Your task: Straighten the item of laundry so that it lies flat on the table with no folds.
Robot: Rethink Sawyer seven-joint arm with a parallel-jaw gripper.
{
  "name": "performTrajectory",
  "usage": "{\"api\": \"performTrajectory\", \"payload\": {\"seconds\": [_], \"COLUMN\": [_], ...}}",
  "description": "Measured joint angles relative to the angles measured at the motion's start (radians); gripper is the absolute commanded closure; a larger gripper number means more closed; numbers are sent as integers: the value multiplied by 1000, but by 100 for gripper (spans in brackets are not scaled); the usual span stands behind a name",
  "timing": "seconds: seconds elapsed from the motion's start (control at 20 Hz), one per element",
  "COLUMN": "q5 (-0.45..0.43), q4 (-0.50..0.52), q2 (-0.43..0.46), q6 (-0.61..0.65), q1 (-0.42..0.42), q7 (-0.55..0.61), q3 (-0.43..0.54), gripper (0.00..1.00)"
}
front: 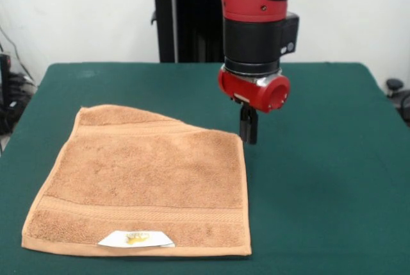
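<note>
- The towel [144,182] lies on the left near part of the green table [320,179], spread almost wholly flat, its label [136,239] at the near edge.
- One fault is visible: the far right corner is turned in, so the far edge runs slanting from the far left corner down to the right edge instead of straight across.
- The gripper [248,135] hangs just beside that slanted far right corner, a little to its right and far side; whether its tips touch the table I cannot tell.
- Its fingers appear as one dark narrow block, pressed together with nothing between them.
- The relation that matters: the folded corner lies left and slightly near of the gripper, and the fold probably has to be drawn far and right, toward where the gripper already stands.
- I judge the task nearly finished, with only this corner left to open.
- Risk: dragging the whole light towel rather than unfolding it.
</note>
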Motion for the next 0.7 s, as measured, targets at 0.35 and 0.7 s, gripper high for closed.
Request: {"api": "performTrajectory", "payload": {"seconds": [0.35, 0.7], "q5": [-48, -89], "q4": [4, 6], "q2": [12, 31], "q6": [0, -10], "q1": [-34, -67], "q7": [0, 0], "q3": [18, 41], "gripper": [100, 100]}}
